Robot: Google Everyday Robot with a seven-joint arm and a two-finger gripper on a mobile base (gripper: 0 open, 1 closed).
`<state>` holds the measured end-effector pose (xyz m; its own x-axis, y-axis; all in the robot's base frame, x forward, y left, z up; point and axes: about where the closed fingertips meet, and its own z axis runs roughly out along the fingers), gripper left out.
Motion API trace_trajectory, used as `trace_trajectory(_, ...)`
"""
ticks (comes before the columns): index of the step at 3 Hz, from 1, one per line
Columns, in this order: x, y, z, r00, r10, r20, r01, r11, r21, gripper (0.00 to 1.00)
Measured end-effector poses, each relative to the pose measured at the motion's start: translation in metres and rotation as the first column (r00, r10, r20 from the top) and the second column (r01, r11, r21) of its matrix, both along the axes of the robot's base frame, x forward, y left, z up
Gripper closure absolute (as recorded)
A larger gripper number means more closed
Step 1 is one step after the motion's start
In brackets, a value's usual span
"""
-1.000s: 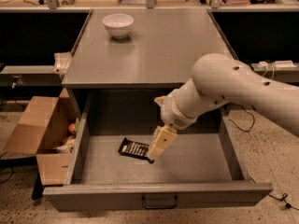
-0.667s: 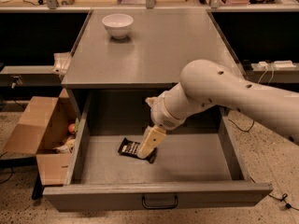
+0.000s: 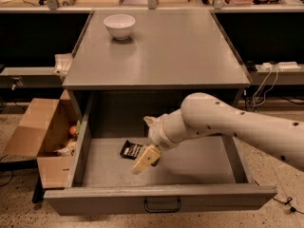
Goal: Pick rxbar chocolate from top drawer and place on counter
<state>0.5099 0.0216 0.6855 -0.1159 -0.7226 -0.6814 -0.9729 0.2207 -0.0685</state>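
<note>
Gripper (image 3: 145,159) over half-hidden rxbar chocolate (image 3: 129,149), top drawer (image 3: 161,201)

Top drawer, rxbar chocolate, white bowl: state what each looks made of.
The top drawer looks like grey painted or brushed metal, given its flat thin walls and dull sheen. The rxbar chocolate has a black wrapper with pale print, probably plastic film. The white bowl is smooth, likely ceramic, possibly plastic. The tool hangs inside the drawer, close over the bar.
</note>
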Motion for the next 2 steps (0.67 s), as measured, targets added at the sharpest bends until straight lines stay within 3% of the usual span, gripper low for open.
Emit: trace_trajectory(2, 0.008, 0.003, -0.045, 0.9974, -0.069, -0.018, 0.070, 0.995, 0.064, 0.00)
